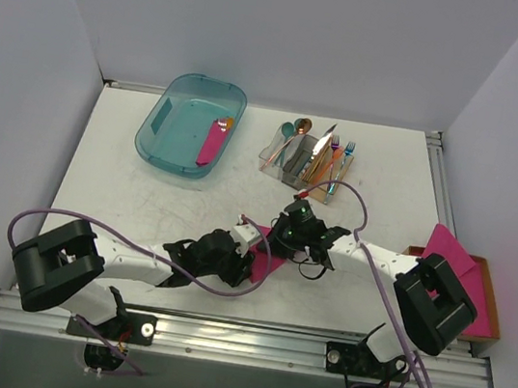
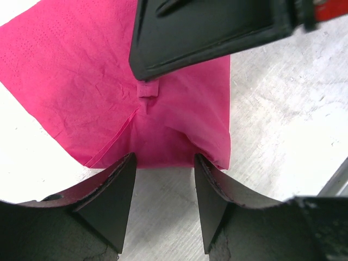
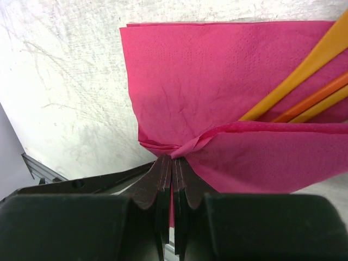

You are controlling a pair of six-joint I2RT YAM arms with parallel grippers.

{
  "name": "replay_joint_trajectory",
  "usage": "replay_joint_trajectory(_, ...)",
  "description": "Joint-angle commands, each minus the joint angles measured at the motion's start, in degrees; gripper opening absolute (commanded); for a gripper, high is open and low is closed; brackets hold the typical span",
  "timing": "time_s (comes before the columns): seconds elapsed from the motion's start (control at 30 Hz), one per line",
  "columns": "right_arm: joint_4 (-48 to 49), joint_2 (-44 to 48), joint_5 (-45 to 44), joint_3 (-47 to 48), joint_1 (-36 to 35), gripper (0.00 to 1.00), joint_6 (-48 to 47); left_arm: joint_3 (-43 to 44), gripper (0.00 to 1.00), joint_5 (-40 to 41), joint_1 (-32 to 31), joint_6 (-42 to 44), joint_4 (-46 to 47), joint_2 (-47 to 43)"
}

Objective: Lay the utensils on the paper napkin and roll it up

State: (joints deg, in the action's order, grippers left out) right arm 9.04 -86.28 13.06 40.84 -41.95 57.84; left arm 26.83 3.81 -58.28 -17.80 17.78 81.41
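Note:
The paper napkin (image 3: 217, 76) lies flat on the table, one edge folded over the utensils (image 3: 304, 81), whose copper-orange handles stick out from under the flap at the right. My right gripper (image 3: 175, 159) is shut on the pinched fold of the napkin's near edge. In the left wrist view the napkin (image 2: 98, 81) lies ahead of my left gripper (image 2: 165, 160), which is open and empty with its fingertips at the napkin's near edge. In the top view only a pink sliver of the napkin (image 1: 262, 259) shows between the left gripper (image 1: 246, 251) and the right gripper (image 1: 279, 239).
A teal bin (image 1: 161, 145) at the back left holds a pink roll (image 1: 212, 143). A cutlery caddy (image 1: 308, 158) with several utensils stands at the back centre. A box with a stack of pink napkins (image 1: 458, 268) sits at the right edge.

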Motion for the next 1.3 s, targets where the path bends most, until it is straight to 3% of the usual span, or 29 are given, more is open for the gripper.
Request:
replay_joint_trajectory(0.0, 1.95, -1.52, 0.3, 2.23, 0.47, 0.03, -1.24, -0.02, 0.56, -1.09, 0.19, 0.66, 2.7, -0.55)
replay_joint_trajectory(0.13, 3.44, -2.14, 0.3, 2.4, 0.47, 0.09, -1.42, -0.02, 0.56, -1.35, 0.19, 0.66, 2.61, -0.9)
replay_joint_trajectory(0.27, 4.06, -2.05, 0.04, 2.05, 0.47, 0.3, -1.68, -0.37, 0.56, -1.62, 0.19, 0.58, 2.7, -0.99)
replay_joint_trajectory(0.5, 6.43, -3.28, 1.09, 0.38, 0.47, 0.34, -0.63, -0.02, 0.56, -1.35, 0.19, 0.05, 0.51, -2.65)
replay_joint_trajectory(0.93, 7.49, -5.04, 0.83, -0.15, 0.38, 0.35, -0.1, 2.87, 0.56, 2.16, 0.36, -2.15, -9.61, -14.78)
replay_joint_trajectory(1.27, 7.75, -5.74, 1.18, 0.2, 0.3, 0.34, 0.08, 7.89, 0.52, -2.31, 0.18, 0.22, -6.89, -8.64)
